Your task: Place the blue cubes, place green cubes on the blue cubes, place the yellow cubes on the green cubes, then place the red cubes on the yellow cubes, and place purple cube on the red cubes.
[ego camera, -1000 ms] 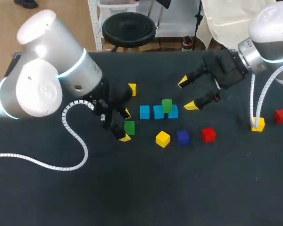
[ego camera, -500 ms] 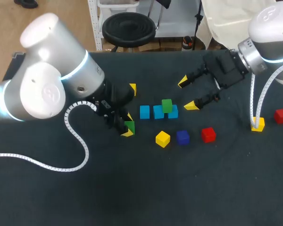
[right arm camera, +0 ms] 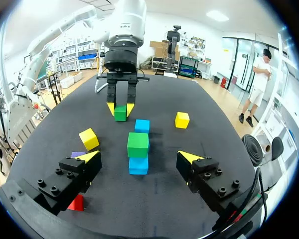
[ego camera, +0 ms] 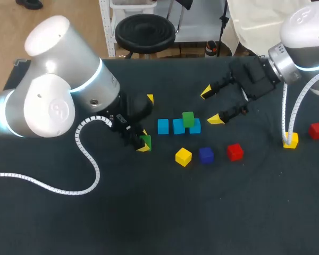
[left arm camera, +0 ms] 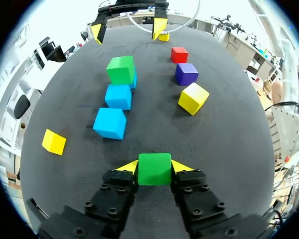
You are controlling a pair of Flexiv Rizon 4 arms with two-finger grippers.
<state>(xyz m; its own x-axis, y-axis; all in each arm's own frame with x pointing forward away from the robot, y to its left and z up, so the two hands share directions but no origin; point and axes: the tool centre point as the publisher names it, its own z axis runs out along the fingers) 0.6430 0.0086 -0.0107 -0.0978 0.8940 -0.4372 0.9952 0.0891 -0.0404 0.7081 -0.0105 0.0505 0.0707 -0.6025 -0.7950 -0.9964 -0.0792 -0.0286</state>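
Left hand (ego camera: 142, 143) noted clamped on a small green plastic cube (left arm camera: 154, 169), one yellow-tipped finger pressed to each side; cube held low at the dark cloth-covered surface (ego camera: 212, 212), contact with it not discernible.

A row of three light-blue cubes (ego camera: 178, 126) is seen just ahead of the held cube, near the middle of the surface; a second green cube (ego camera: 188, 119) is set on top of that row, toward its end nearer the right arm.

A yellow cube (ego camera: 183, 156), a dark purple cube (ego camera: 206, 154) and a red cube (ego camera: 234, 152) are lined up loose on the surface beside the blue row, apart from one another; another yellow cube (ego camera: 149, 100) lies alone near the left arm's wrist, toward the far edge; a third yellow cube (ego camera: 291, 140) and a second red cube (ego camera: 317, 130) are found well off toward the right edge.

Right hand (ego camera: 211, 106) is held over the surface beyond the blue row; its fingers are spread wide apart.
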